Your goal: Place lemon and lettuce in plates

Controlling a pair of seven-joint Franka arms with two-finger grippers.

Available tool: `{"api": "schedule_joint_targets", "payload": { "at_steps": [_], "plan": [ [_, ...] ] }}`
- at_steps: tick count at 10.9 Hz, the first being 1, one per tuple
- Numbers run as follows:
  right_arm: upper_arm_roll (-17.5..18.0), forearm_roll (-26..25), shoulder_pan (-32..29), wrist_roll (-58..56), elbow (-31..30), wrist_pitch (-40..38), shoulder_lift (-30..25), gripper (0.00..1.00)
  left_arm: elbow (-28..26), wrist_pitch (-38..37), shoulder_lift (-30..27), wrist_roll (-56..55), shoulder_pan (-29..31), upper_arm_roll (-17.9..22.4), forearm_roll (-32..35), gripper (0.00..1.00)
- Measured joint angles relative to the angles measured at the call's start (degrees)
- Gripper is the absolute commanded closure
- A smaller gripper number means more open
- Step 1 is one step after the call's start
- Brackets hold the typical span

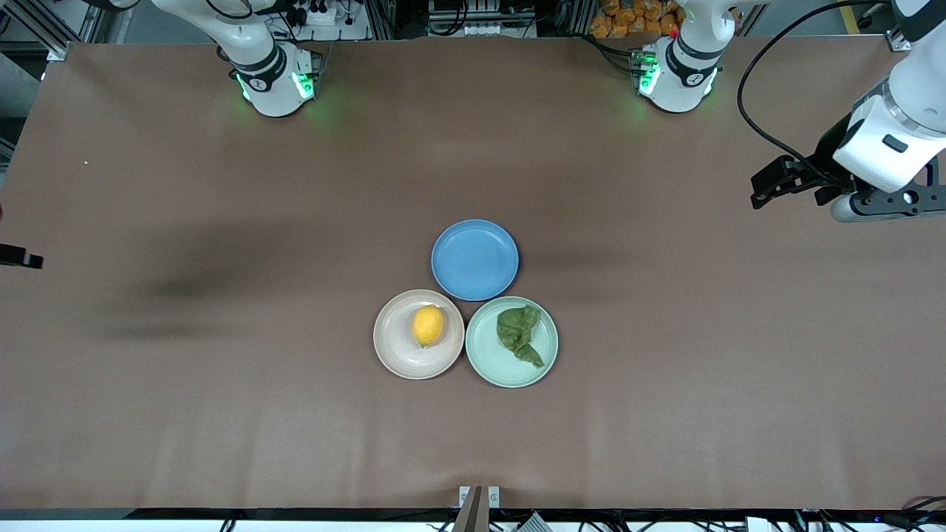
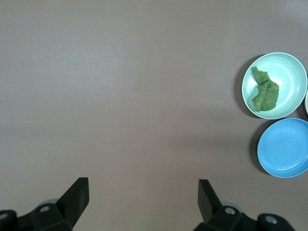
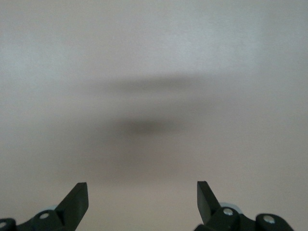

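Note:
The lemon (image 1: 428,325) lies in the beige-pink plate (image 1: 399,347). The lettuce (image 1: 519,335) lies in the pale mint green plate (image 1: 491,362), which touches the beige-pink one. The left wrist view also shows the lettuce (image 2: 264,94) in the mint plate (image 2: 291,67). My left gripper (image 1: 765,188) is open and empty, up over the left arm's end of the table, well away from the plates; its wrist view shows the jaws wide apart (image 2: 143,185). My right gripper (image 3: 142,187) is open and empty over bare table; only a black tip (image 1: 18,257) shows at the front view's edge.
An empty blue plate (image 1: 474,260) touches both plates, farther from the front camera; it also shows in the left wrist view (image 2: 284,149). The brown table (image 1: 222,406) stretches bare toward both ends. A black cable (image 1: 761,125) hangs by the left arm.

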Motion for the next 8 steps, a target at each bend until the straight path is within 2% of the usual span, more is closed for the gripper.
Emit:
{"api": "schedule_joint_targets", "payload": {
  "at_steps": [2,5,8],
  "plan": [
    [-1.45,0.0,0.0,-2.28,0.04,-0.32,-1.26,0.0,-0.02,0.03,0.0,0.0,0.59,0.05,0.0,0.0],
    [-1.45,0.09,1.59,-2.43,2.04,-3.04,-3.72,0.0,-0.02,0.11,-0.05,0.0,0.68,0.04,0.0,0.0],
    [-1.41,0.45,6.68,7.36,6.16,-10.59,-4.64,0.0,-0.02,0.14,-0.06,0.0,0.69,0.03,0.0,0.0]
  ]
}}
